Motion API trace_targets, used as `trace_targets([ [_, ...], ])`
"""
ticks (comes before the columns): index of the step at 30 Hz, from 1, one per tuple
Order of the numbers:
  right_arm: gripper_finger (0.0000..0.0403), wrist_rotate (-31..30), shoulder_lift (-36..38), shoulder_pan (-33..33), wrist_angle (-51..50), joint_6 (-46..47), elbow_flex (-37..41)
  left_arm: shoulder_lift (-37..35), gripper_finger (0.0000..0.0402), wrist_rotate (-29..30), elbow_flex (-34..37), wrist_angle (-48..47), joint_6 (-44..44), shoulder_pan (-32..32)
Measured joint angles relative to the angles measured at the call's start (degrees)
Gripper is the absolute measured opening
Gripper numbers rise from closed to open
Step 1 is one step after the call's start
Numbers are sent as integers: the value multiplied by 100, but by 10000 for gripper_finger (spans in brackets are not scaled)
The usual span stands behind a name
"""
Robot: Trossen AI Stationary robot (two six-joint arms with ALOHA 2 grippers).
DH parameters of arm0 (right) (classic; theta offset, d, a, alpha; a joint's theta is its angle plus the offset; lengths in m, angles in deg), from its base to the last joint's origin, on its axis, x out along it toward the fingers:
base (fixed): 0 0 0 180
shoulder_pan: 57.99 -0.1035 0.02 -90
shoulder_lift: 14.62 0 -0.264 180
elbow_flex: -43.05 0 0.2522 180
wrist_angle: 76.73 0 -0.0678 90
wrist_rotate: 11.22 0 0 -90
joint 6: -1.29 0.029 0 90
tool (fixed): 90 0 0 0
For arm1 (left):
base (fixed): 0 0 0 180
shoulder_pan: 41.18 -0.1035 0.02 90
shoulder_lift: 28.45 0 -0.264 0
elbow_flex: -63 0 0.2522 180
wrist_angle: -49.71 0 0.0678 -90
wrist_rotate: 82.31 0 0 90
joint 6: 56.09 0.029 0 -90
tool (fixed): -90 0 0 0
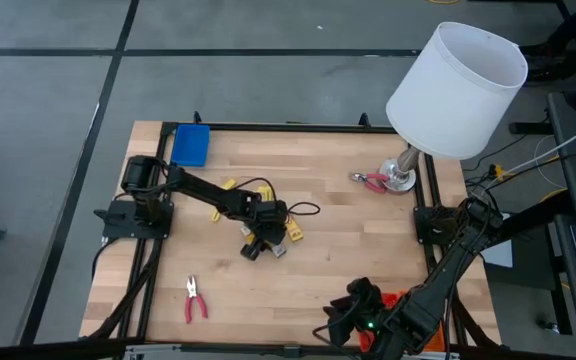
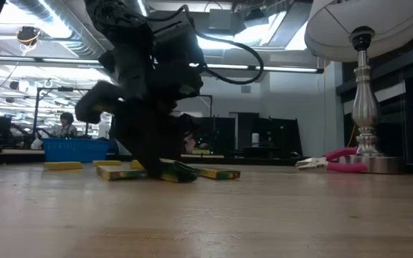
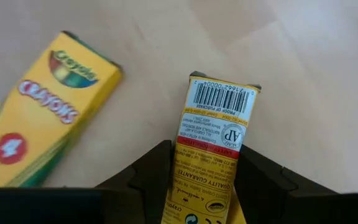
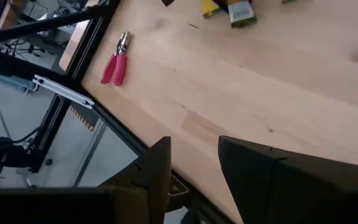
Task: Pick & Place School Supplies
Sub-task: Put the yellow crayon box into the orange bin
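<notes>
Mid-bench, the left gripper (image 1: 261,243) is clamped on a yellow crayon box (image 3: 211,146) with another crayon box (image 3: 39,127) just beside, while the right gripper (image 4: 194,165), fingers apart, hangs over the near edge, red-handled pliers (image 1: 195,300) near the near-left corner.

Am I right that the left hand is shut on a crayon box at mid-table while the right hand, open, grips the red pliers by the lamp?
Not quite. The right hand holds nothing: it hangs open at the table's near edge, as the right wrist view shows. The rest stands: the left hand is shut on a crayon box, and red pliers lie by the lamp.
</notes>
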Motion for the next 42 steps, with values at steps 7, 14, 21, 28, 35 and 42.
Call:
trace_targets([
  [7, 139, -80, 0, 178, 55, -865, -4, -432, 154, -333, -10, 168, -303, -4],
  [14, 139, 337, 166, 632, 78, -2701, -4, -908, 152, -890, -21, 270, -838, -9],
  [21, 139, 791, 535, 1203, 139, -4388, -4, -1449, 152, -1675, -30, 400, -1701, -9],
  [28, 139, 1263, 612, 1624, 724, -6668, -4, -1827, 151, -2201, -37, 608, -2493, -9],
  [35, 139, 1082, 612, 1765, 1511, -8626, -4, -1910, 150, -2214, -41, 689, -2840, -9],
  [42, 164, 855, 612, 1829, 1849, -9083, -4, -1910, 149, -2531, -41, 1074, -3245, -9],
])
